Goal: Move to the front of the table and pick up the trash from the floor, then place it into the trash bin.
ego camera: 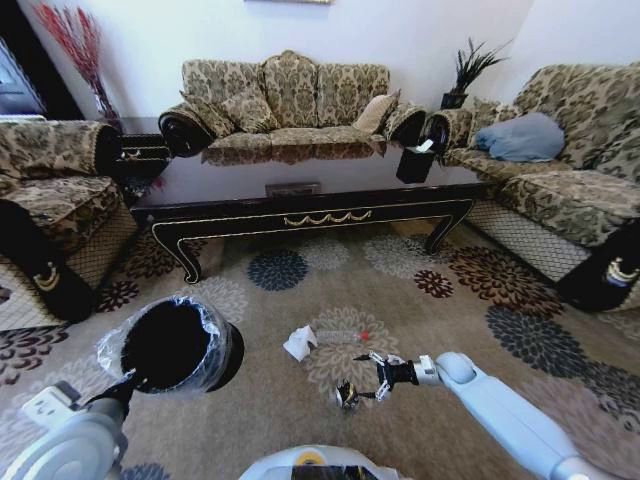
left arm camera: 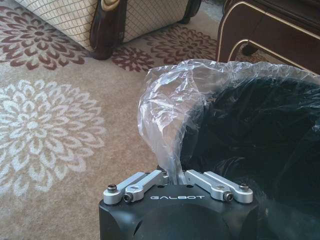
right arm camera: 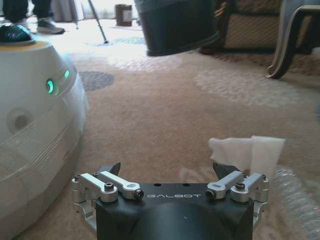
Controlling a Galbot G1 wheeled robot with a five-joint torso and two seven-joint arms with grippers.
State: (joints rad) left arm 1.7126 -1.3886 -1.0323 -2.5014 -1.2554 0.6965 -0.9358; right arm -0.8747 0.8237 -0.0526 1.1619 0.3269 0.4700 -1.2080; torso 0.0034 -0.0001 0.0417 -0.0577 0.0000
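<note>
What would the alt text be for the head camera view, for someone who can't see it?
The left gripper holds the black, bag-lined trash bin by its rim above a floral carpet, while the open right gripper reaches low toward a dark wrapper. A white tissue and clear bottle lie nearby, before a long dark table and sofas.

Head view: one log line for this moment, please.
left gripper shut on trash bin rim, bin lifted | right gripper open, low over carpet | tissue, bottle on floor

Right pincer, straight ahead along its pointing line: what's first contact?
Probably bare carpet. The right pincer is open, with the tissue off to one side and the bin farther on, held by the left pincer.
</note>
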